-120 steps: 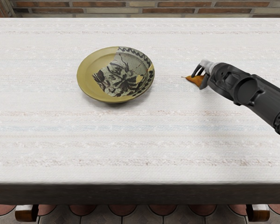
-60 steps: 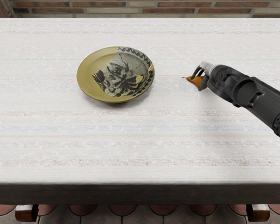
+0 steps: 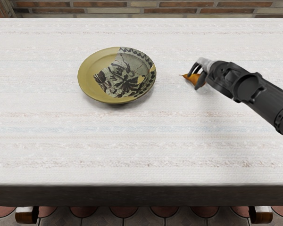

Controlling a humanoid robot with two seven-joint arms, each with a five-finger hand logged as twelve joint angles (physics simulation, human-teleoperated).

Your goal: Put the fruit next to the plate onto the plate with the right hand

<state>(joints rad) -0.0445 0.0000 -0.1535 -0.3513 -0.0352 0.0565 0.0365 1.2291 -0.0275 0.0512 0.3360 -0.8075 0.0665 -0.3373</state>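
Right hand [image 3: 203, 70] grips fruit [image 3: 191, 78], apart from plate [image 3: 87, 75].

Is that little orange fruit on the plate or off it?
Off. The fruit is right of the plate, apart from it, held by the right hand.

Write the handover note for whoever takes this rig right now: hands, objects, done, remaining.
Right hand: fingers closed around the fruit, right of the plate.
Left hand: out of view.
Fruit: orange, apart from the plate; whether it is off the table, I cannot tell.
Plate: on the table, no fruit on it.
Done: the grasp.
Left: carry the fruit over to the plate, set it down, release.
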